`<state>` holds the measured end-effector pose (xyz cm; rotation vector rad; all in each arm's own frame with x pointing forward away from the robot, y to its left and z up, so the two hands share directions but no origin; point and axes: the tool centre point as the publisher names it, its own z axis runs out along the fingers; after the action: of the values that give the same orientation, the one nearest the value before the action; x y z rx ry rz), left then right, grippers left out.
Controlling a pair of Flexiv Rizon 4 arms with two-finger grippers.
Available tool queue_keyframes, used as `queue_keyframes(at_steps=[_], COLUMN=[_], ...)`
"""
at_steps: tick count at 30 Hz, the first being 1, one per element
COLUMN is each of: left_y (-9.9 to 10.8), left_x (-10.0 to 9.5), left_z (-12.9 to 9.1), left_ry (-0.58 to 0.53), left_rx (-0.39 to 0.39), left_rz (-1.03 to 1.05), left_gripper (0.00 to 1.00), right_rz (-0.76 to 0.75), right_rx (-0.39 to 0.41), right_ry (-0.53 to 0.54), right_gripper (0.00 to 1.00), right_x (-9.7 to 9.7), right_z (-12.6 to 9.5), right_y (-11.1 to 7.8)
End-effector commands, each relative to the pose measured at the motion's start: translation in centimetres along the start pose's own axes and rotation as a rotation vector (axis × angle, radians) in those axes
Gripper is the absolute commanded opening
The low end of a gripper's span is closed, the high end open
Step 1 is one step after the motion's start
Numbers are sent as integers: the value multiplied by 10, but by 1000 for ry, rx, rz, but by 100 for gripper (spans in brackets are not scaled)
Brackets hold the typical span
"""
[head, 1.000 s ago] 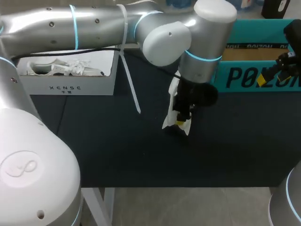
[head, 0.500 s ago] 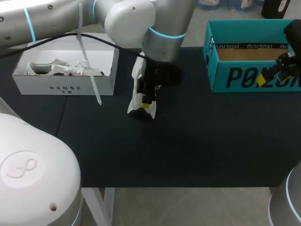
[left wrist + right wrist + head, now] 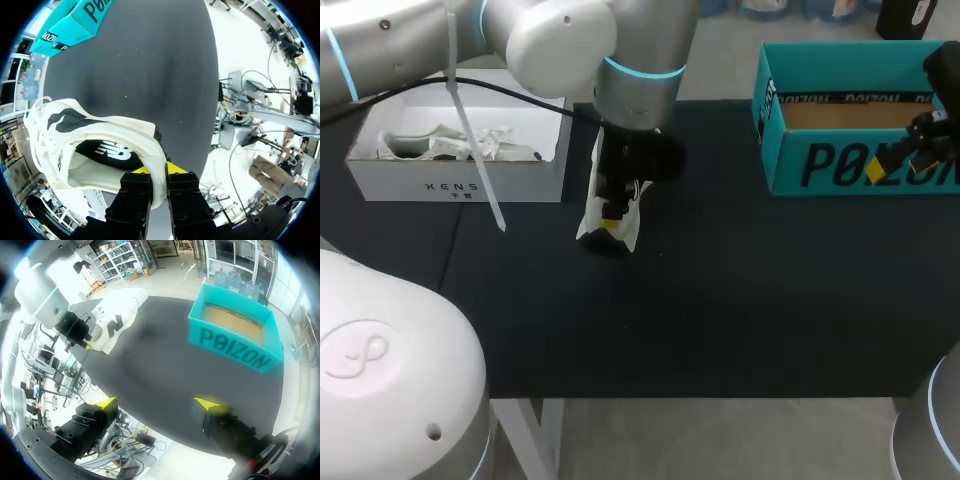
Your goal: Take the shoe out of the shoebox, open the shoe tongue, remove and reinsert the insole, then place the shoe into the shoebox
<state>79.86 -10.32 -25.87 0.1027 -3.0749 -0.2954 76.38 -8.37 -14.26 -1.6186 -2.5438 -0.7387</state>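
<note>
A white shoe with black markings is held roughly level over the dark table, its toe pointing to the back. My left gripper is shut on it. In the left wrist view the two fingers pinch the heel collar of the shoe from inside and outside, at the left gripper. The black insole label shows inside the opening. The teal shoebox stands open at the back right, with only its brown floor showing inside. My right gripper is open beside the box's right end, holding nothing. From there the shoe is far ahead, across the table.
A white box holding white crumpled things stands at the back left, just left of the shoe. A white strap dangles from my left arm over it. The dark table stretches between the shoe and the teal box.
My left arm has carried the shoe leftwards, from in front of the teal box to beside the white box. The right arm has not moved.
</note>
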Motion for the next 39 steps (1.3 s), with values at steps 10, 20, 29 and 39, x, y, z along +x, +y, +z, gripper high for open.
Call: queue_keyframes(at_steps=[10,20,29,39], left_y=[56,173,257,275], left_x=[-31,-101,-154,-165], left_z=[-21,-23,-35,-33], left_ry=[-100,-178,-253,-287], left_rx=[-41,-186,-225,-243], left_rz=[131,487,846,957], left_gripper=[0,0,0,0], right_rz=[1,1,1,1], right_rx=[3,3,3,3], right_ry=[-1,-1,-1,-1], right_gripper=[100,100,100,100], right_x=[0,0,0,0], right_z=[1,1,1,1], right_y=[1,1,1,1])
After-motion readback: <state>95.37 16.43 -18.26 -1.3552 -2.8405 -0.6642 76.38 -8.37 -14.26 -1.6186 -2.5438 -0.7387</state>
